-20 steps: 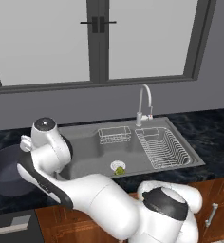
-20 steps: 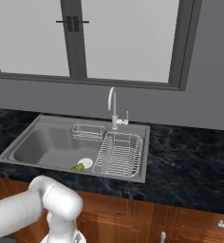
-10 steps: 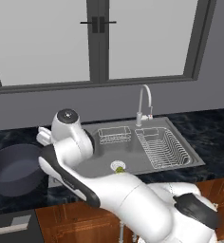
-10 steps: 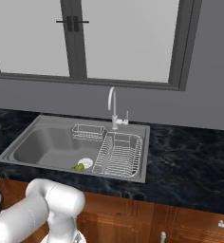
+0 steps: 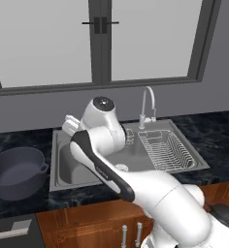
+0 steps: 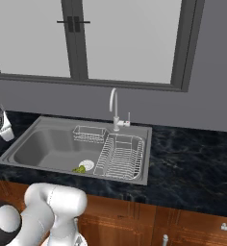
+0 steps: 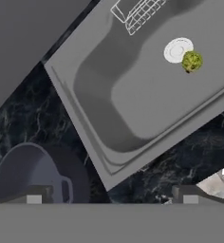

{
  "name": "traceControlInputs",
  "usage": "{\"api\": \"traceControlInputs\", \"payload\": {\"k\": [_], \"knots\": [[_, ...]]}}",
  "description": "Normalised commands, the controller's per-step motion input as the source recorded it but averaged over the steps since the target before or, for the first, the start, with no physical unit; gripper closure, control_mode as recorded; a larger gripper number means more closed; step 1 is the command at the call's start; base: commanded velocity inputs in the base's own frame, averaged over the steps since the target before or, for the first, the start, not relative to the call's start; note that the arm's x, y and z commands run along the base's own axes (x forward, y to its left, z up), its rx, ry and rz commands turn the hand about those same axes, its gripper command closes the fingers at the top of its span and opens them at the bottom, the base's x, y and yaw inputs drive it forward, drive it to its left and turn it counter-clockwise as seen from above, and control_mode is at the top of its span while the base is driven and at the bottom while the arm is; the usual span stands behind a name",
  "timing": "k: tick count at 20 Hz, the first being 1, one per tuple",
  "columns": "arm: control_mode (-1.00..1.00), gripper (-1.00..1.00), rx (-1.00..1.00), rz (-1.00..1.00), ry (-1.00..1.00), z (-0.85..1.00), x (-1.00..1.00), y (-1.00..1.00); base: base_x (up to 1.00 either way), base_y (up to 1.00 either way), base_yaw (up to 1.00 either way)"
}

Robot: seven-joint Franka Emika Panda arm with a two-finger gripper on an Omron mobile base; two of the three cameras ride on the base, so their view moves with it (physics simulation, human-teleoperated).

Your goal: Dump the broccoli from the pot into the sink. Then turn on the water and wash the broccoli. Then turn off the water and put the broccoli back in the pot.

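Dark marbled desk (image 6: pixel 192 168) carries the grey steel sink (image 6: pixel 48 149). Broccoli (image 7: pixel 191 61), a lumpy yellow-green floret, lies on the basin floor touching the round white-rimmed drain (image 7: pixel 176 49). The empty, wide blue-grey pot (image 5: pixel 17 172) sits on the desk left of the sink. Fingers (image 7: pixel 34 198) are spread wide, holding nothing. Next step, by judgement: reach the thin chrome gooseneck faucet (image 6: pixel 113 108) and nudge its side lever gently.

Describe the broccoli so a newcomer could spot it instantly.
Find the grey steel sink under the window. On its floor sits a round white-rimmed drain; the broccoli lies right beside it, a tiny yellow-green lumpy floret, the one coloured thing there.
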Motion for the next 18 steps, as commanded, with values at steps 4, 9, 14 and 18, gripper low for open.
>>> {"api": "traceControlInputs", "payload": {"k": [4, 9, 14, 18], "knots": [[-1.0, -1.0, 0.07, 0.0, -0.09, 0.12, 0.0, -0.62, 0.0, 0.0, 0.0], [-1.0, -1.0, 0.08, 0.0, -0.03, 0.03, 0.05, -0.58, 0.0, 0.0, 0.0], [-1.0, -1.0, 0.1, 0.0, -0.01, 0.02, 0.11, -0.47, 0.0, 0.0, 0.0], [-1.0, -1.0, 0.06, 0.0, 0.13, 0.0, 0.16, -0.46, 0.0, 0.0, 0.0]]}}
